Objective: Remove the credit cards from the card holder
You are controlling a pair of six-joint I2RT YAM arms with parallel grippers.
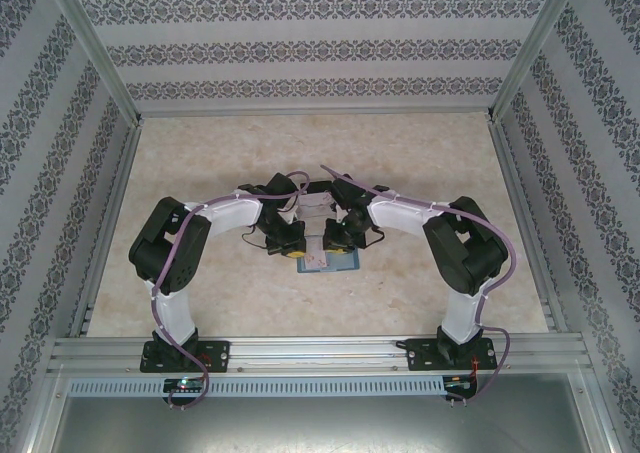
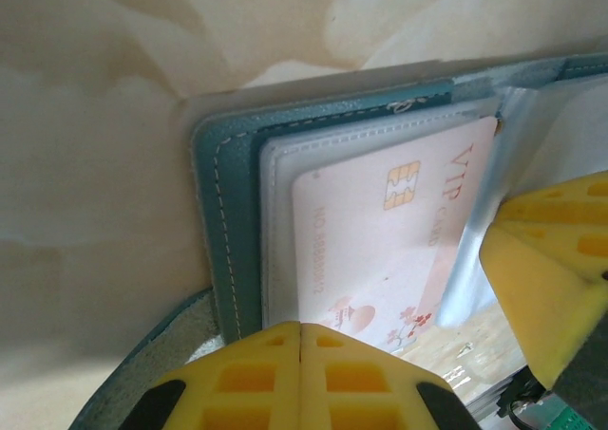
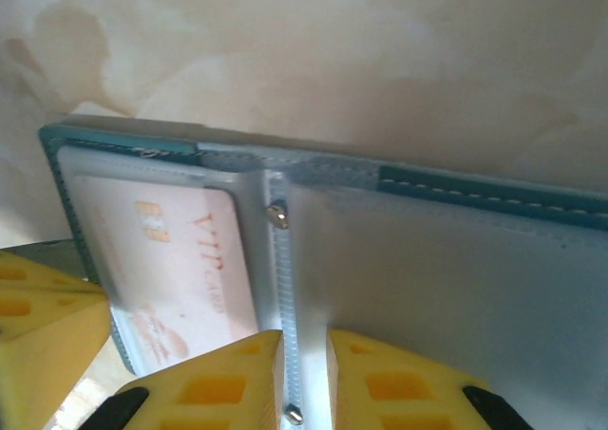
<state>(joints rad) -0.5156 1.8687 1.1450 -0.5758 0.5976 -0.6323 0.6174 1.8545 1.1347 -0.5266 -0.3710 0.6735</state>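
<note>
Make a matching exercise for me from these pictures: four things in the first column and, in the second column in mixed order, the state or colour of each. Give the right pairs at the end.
Column one
1. left pincer
2. right pincer
3. VIP card
4. card holder cover

Column two
a. teal, with pale stitching
b. fingers pressed together
c. inside a clear sleeve
d. fingers slightly apart, a riveted strip between them

Right pairs: 1-b; 2-d; 3-c; 4-a
</note>
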